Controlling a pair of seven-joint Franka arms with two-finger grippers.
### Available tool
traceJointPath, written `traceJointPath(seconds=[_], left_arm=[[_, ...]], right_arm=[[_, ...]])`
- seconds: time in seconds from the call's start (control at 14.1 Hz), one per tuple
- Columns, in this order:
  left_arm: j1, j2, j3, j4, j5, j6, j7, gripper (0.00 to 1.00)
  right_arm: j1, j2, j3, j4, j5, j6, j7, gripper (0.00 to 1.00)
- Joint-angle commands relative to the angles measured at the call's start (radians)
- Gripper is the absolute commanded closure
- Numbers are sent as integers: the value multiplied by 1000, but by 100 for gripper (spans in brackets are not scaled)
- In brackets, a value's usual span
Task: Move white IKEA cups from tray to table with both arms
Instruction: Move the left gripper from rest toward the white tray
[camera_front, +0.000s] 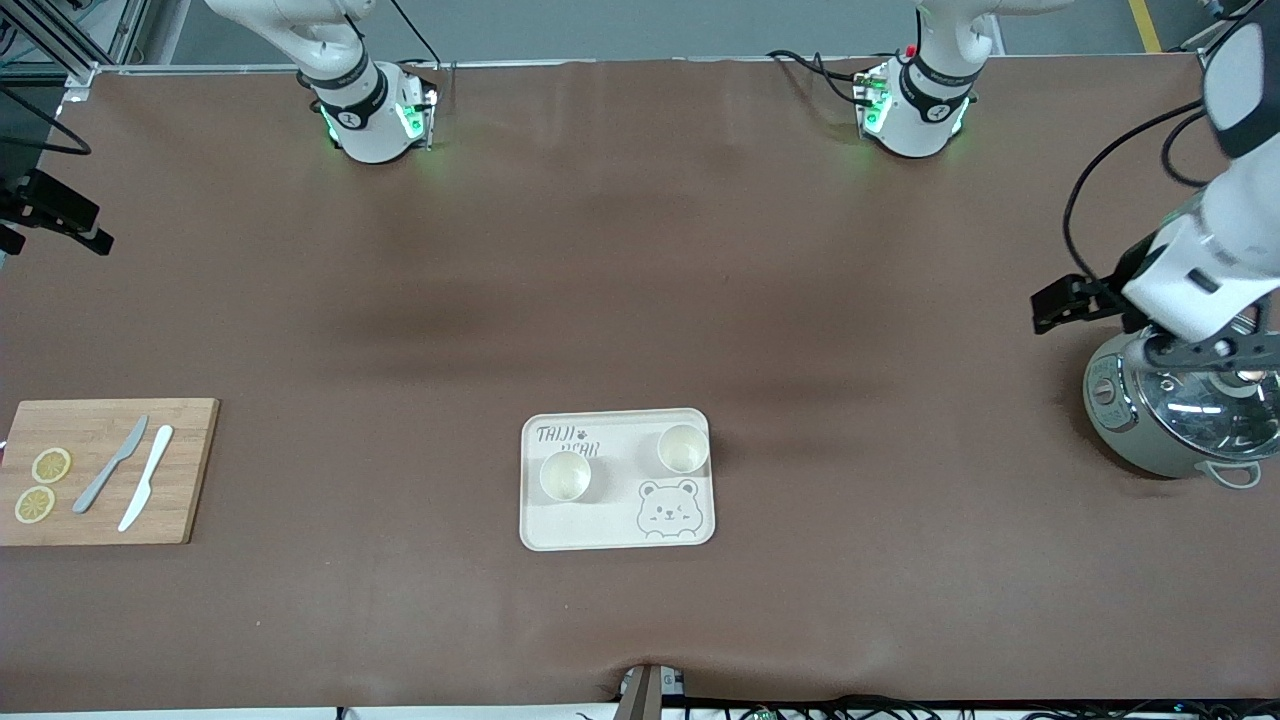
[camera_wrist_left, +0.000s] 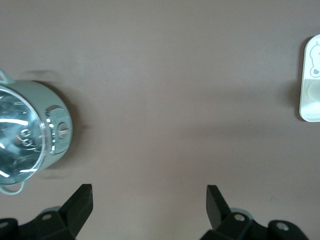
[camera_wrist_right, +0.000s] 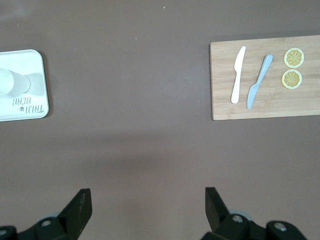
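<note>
Front view: both cups (camera_front: 565, 475) sit on the tray (camera_front: 560, 530); our jaws gape wide, empty. We should descend squarely, one gripper per rim.

L gripper (camera_wrist_left: 149, 205) jaws wide open, empty, R gripper (camera_wrist_right: 148, 207) same, L arm moving, R arm prob. waiting

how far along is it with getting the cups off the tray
Nothing is done: both cups stand on the tray. Nothing is in hand either. The left gripper is open over bare table beside the pot; the right gripper is open over cloth clear of tray and cutting board. Both moves remain.
</note>
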Motion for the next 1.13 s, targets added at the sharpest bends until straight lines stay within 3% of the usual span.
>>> traceJointPath(seconds=[0.0,0.71,0.92,1.06], left_arm=[[-39,45,-4,6,-9,30,-57,0],[-226,216,-6,13,-47,219,-409,0],[-270,286,-6,52,-48,271,-487,0],[-301,324,-6,62,-52,315,-498,0]], right_arm=[[-2,12,1,25,-4,-14,9,0],[10,76,3,48,39,4,8,0],[74,124,3,80,118,56,44,0],[168,174,3,80,120,140,91,0]])
